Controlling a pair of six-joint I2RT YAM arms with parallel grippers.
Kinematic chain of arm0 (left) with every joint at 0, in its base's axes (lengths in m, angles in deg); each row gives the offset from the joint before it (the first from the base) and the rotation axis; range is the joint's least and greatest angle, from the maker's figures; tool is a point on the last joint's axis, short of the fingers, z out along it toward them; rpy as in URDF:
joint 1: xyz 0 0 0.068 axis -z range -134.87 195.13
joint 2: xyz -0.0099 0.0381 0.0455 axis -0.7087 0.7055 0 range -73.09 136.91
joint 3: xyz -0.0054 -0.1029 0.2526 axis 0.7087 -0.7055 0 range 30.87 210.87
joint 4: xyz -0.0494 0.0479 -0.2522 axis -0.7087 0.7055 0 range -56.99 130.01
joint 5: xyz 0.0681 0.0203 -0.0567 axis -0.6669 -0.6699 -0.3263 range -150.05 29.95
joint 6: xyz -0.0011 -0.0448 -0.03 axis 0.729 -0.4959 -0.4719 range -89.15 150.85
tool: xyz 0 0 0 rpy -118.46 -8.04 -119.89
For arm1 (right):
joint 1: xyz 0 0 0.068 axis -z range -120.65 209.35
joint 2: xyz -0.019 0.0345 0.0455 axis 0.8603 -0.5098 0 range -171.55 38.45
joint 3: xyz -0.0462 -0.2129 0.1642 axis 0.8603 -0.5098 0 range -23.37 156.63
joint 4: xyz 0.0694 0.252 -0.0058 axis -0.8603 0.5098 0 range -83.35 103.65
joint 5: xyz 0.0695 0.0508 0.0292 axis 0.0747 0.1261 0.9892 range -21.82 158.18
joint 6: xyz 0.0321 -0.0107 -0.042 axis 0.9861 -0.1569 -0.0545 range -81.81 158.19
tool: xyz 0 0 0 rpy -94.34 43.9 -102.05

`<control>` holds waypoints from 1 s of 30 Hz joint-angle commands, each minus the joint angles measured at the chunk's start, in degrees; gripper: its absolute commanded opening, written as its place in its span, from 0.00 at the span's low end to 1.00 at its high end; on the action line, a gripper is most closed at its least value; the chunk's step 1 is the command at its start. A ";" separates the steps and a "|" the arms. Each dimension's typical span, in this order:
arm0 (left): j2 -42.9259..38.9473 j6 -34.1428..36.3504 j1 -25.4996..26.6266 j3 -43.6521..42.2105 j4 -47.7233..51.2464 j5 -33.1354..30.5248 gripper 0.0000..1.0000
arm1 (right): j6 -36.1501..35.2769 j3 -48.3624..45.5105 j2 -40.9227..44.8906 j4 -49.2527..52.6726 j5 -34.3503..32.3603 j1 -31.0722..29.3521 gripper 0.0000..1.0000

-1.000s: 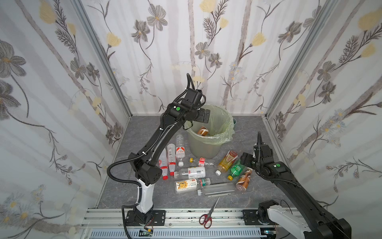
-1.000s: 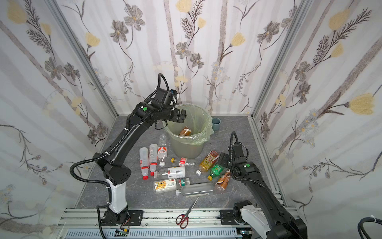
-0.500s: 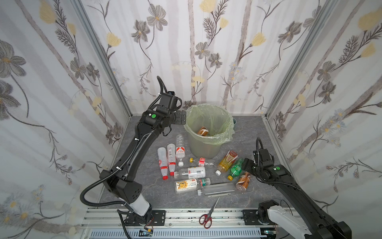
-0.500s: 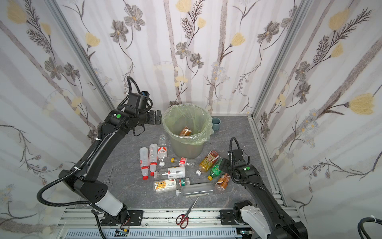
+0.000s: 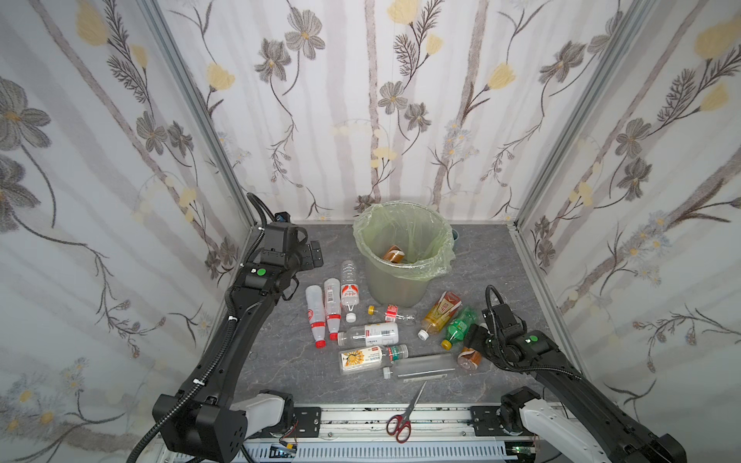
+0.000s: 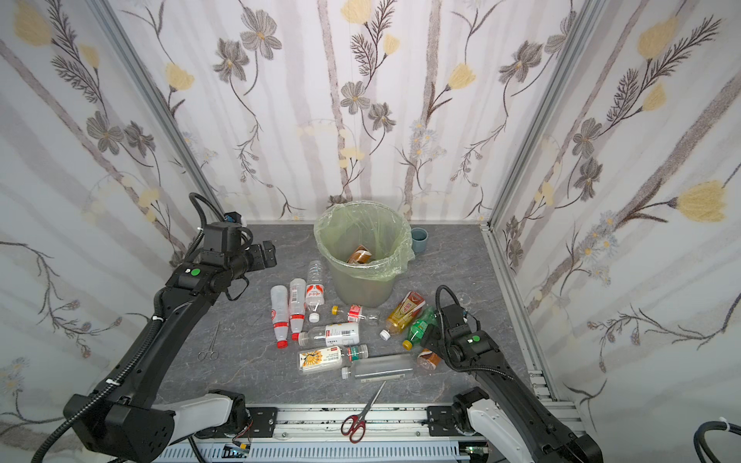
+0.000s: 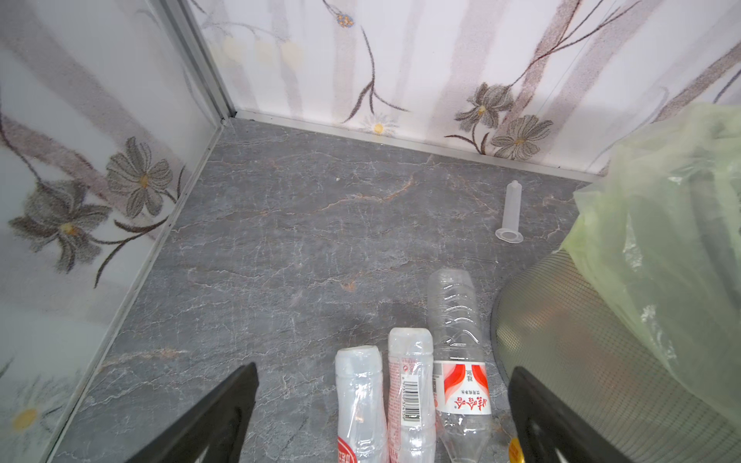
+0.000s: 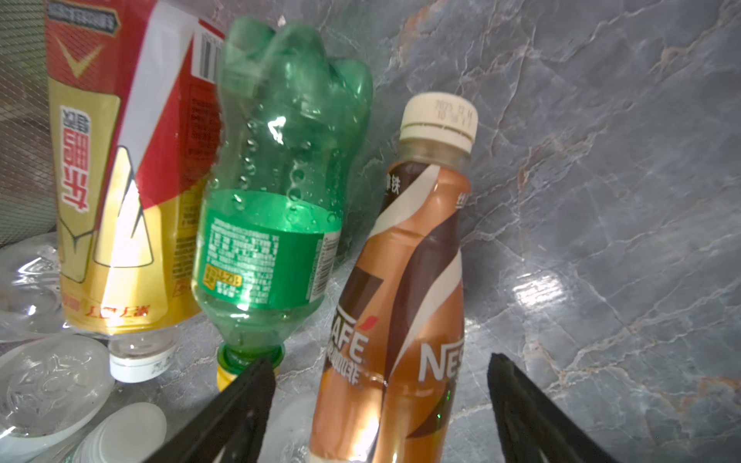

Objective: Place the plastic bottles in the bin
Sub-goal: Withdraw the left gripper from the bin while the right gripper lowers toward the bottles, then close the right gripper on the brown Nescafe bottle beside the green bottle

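Note:
The bin (image 5: pixel 403 280) stands at the back with one brown bottle (image 5: pixel 393 254) inside its pale green bag. Plastic bottles lie scattered in front of it in both top views. My left gripper (image 5: pixel 314 254) hangs open to the left of the bin. In the left wrist view it (image 7: pixel 381 373) is above three clear bottles (image 7: pixel 409 385) lying side by side. My right gripper (image 8: pixel 381 368) is open and straddles a brown-labelled bottle (image 8: pixel 405 280), with a gap on each side. A green bottle (image 8: pixel 276 192) and an amber bottle (image 8: pixel 120 180) lie next to it.
Red-handled scissors (image 5: pixel 403 417) lie at the front rail. Metal forceps (image 6: pixel 210 340) rest on the floor at the left. A blue-grey cup (image 6: pixel 420 239) stands behind the bin, and a clear syringe barrel (image 7: pixel 511 212) lies near the back wall. Flowered walls close three sides.
My left arm has swung back from over the bin to its left and come lower. My right gripper has settled over the brown-labelled bottle and its jaws have narrowed.

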 commanded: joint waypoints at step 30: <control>-1.36 -2.21 -2.65 -6.46 -6.17 2.37 1.00 | 0.37 -5.85 -7.55 -10.36 -1.19 -0.59 0.61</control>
